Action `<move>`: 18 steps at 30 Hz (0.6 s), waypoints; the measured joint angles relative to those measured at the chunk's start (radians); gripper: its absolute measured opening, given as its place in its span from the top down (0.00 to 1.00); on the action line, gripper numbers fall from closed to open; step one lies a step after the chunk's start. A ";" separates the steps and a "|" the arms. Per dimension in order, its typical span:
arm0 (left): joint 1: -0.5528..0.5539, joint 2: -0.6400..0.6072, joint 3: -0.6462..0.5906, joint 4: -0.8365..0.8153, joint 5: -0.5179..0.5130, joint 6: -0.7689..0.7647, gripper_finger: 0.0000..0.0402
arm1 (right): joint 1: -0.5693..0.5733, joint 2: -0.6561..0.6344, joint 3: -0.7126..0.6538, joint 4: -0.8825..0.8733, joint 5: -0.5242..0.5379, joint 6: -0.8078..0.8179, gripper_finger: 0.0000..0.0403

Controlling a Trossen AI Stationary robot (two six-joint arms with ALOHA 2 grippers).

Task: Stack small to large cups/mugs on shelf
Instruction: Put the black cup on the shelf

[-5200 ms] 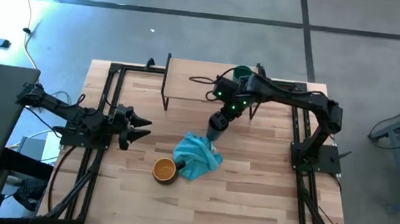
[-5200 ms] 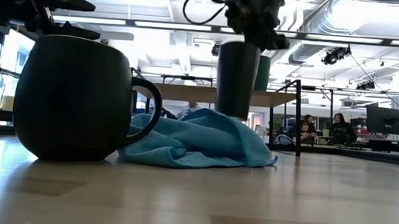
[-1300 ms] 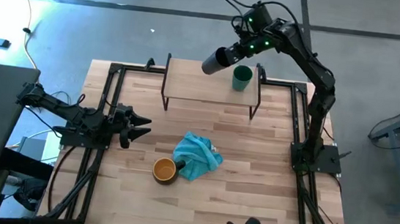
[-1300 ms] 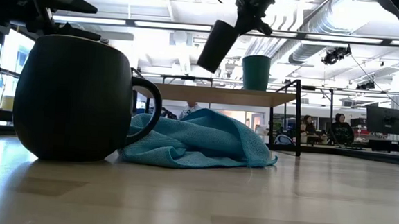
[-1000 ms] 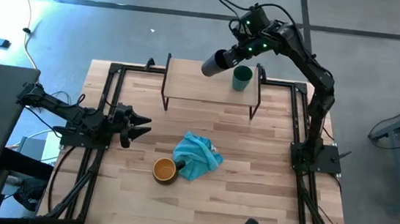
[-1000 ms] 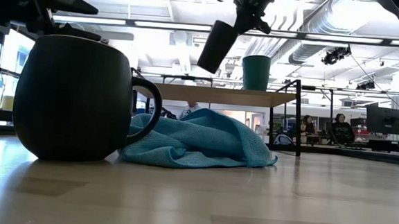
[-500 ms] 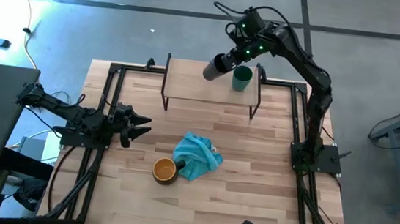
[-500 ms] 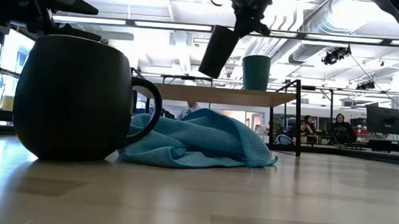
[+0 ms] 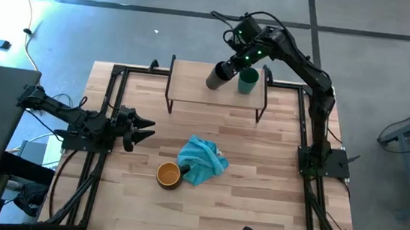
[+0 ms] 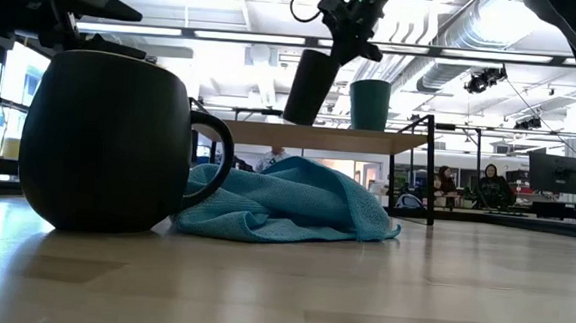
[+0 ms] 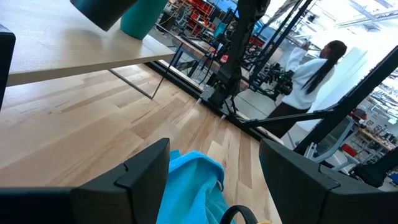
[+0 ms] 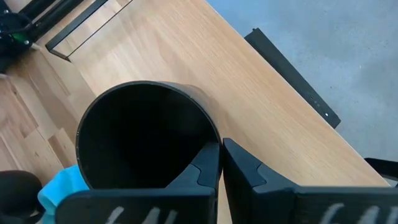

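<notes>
My right gripper (image 9: 233, 62) is shut on the black cup (image 9: 217, 76) and holds it tilted in the air over the shelf (image 9: 192, 91), just left of the green cup (image 9: 248, 80). The green cup stands upright on its base at the shelf's right end (image 10: 370, 104). The dark mug with the orange inside (image 9: 169, 175) stands on the table against the teal cloth (image 9: 202, 160). My left gripper (image 9: 143, 130) waits open at the table's left side, pointing level toward the cloth. My right gripper pinches the black cup's wall at the rim (image 12: 213, 144), one finger inside (image 12: 204, 169) and one outside (image 12: 252, 171). The fingers slant down from above and from the far right. The cup (image 10: 311, 85) hangs below them, tilted, mouth up, clear of the shelf.
The shelf's black legs (image 9: 169, 96) stand on the far half of the table. Black frame rails (image 9: 111, 113) run along both table sides. Bare table top lies between shelf and cloth. People show in the room beyond (image 11: 311, 68).
My right gripper has gone up and toward the table's far side, still shut on the black cup. The cup has risen to over the shelf beside the green cup and has tipped further from upright.
</notes>
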 joint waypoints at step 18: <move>0.000 0.000 0.000 -0.005 -0.008 0.003 0.41 | -0.006 0.000 0.000 -0.032 0.028 0.000 1.00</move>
